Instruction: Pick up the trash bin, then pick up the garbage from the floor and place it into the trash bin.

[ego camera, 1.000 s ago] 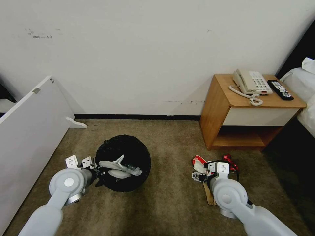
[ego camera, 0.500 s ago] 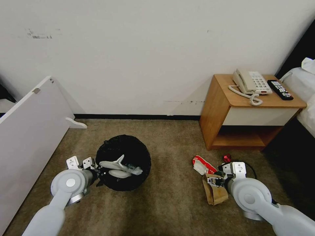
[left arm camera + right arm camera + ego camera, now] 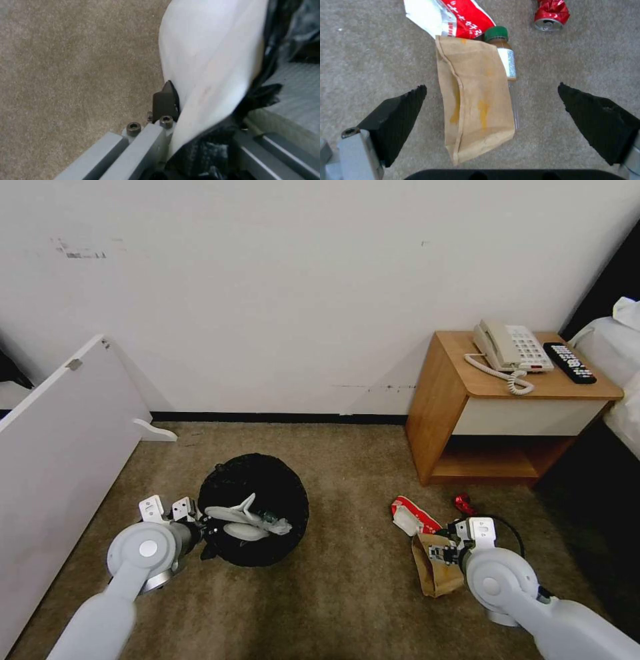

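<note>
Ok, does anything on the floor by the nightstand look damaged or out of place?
Yes. Litter lies on the carpet below the open right gripper: a stained brown paper bag overlapping a small bottle, a torn red-white packet, and a crushed red can.

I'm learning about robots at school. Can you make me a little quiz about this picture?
1. True or false: the right end effector is open above the brown paper bag.
2. What is the left end effector holding? A) phone B) trash bin rim C) remote
3. Fill in: the red can lies on the ____.

Key: 1 true. 2 B. 3 carpet.
</note>
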Robot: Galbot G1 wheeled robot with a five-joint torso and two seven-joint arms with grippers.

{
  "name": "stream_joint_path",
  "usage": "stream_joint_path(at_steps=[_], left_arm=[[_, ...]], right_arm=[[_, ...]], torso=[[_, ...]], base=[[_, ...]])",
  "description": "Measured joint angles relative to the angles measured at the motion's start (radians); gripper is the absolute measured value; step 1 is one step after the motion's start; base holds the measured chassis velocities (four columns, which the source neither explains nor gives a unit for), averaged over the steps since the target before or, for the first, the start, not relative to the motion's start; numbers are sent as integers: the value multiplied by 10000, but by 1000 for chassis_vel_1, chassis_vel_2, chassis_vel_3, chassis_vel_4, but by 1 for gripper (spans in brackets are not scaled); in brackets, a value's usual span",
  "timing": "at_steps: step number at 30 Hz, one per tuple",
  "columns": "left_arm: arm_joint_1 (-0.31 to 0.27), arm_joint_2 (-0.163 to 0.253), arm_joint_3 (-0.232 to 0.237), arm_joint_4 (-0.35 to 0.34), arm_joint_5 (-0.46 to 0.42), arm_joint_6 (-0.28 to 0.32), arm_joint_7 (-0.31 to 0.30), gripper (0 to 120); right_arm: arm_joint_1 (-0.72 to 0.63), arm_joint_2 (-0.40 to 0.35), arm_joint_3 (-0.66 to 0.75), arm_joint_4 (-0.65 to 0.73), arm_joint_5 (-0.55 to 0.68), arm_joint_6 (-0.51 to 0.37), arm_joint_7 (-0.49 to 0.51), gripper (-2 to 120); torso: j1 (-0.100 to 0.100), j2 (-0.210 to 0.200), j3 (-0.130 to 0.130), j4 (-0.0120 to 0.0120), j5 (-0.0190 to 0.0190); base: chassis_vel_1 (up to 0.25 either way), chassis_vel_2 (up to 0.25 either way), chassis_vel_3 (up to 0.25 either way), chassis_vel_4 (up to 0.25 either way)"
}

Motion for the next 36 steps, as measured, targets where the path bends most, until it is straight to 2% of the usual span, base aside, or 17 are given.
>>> stream_joint_path(at_steps=[18,28,36], left_arm=[[165,-290,17,33,431,-30,149,0],[195,-209,-63,59,477,-55,225,0],[158,-188,-58,106,512,-65,291,0]], right_arm=[[-101,866,-284,-1195,-1557,248,-437,100],[68,1510,-290,-2345,-2469,424,-926,100],[55,1664,-223,-2739,-2765,484,-1116,100]], torso=[[0,0,0,0,-1],[0,-2,0,1,0],[0,-3,0,0,0]], base=[[0,0,0,0],[0,0,0,0],[0,0,0,0]])
